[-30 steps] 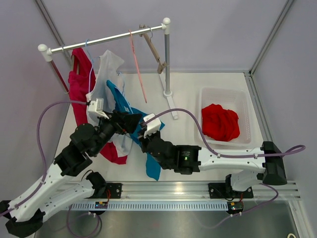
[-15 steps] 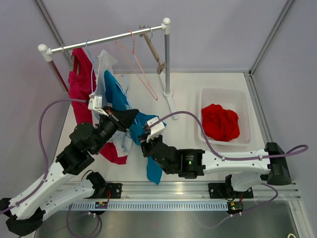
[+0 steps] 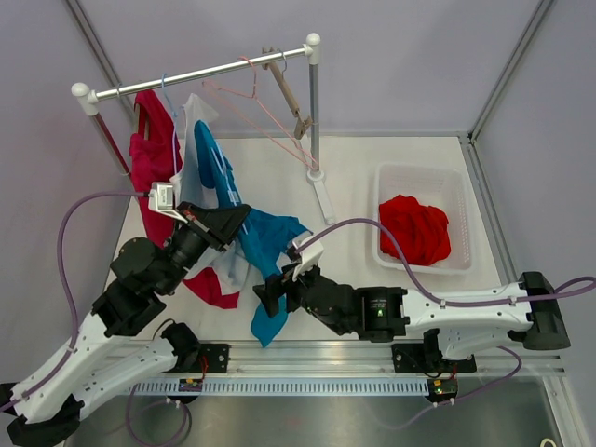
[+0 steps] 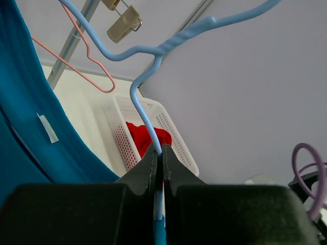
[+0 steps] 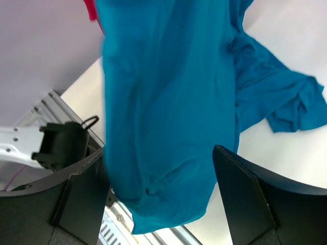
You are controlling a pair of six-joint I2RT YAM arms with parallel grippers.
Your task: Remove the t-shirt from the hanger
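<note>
The teal t-shirt (image 3: 265,242) hangs on a light-blue wire hanger (image 4: 153,56) below the rack and trails down to the table's front edge. My left gripper (image 3: 237,216) is shut on the hanger's wire; in the left wrist view the wire runs up from between its closed fingertips (image 4: 158,153), with the t-shirt (image 4: 30,132) to the left. My right gripper (image 3: 268,296) is low at the shirt's bottom end. In the right wrist view it (image 5: 159,153) stands open, and the t-shirt (image 5: 168,102) hangs loose between the spread fingers.
The rack rail (image 3: 200,73) carries a red garment (image 3: 149,168), a white garment (image 3: 200,121), an empty pink hanger (image 3: 270,116) and a wooden clip hanger (image 3: 293,98). A white basket (image 3: 461,186) at the right holds red cloth (image 3: 414,228). The rack's post (image 3: 315,121) stands mid-table.
My left gripper has shut on the hanger wire and risen a little. My right gripper has opened, let go of the t-shirt and dropped toward the front edge. The pink hanger has swung.
</note>
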